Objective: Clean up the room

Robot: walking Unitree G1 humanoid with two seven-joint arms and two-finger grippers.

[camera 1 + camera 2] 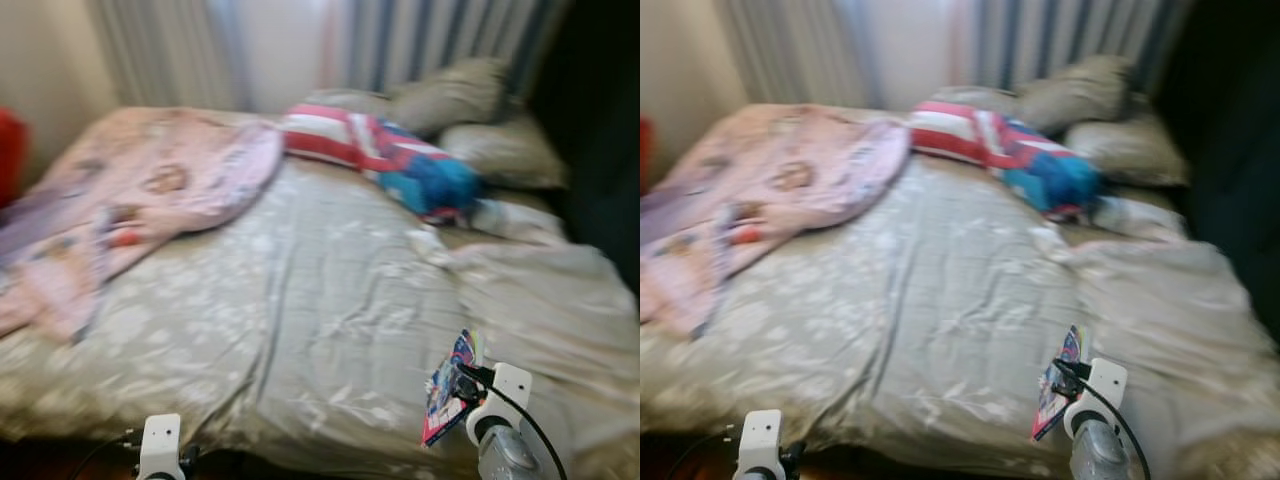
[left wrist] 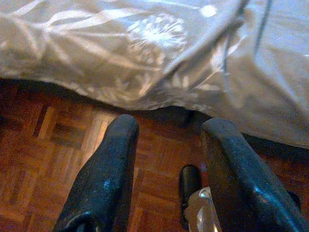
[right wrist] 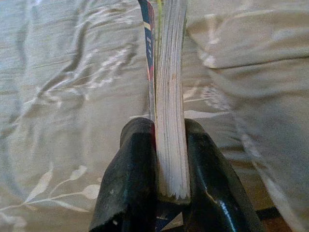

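My right gripper [image 3: 169, 145] is shut on a colourful book [image 1: 448, 388], held edge-up over the near right part of the bed [image 1: 300, 300]; the wrist view shows its white page block [image 3: 171, 96] pinched between both fingers. My left gripper [image 2: 166, 159] is open and low at the bed's near edge, above the wooden floor [image 2: 48, 159]. A pink patterned blanket [image 1: 140, 190] lies crumpled on the bed's left side. A red, white and blue cushion [image 1: 385, 150] rests near the head.
Grey pillows [image 1: 470, 110] are piled at the head of the bed, with curtains [image 1: 420, 40] behind. A dark surface [image 1: 600, 130] stands at the right. A red object [image 1: 10, 150] sits at the far left. A dark foot [image 2: 189, 186] shows on the floor.
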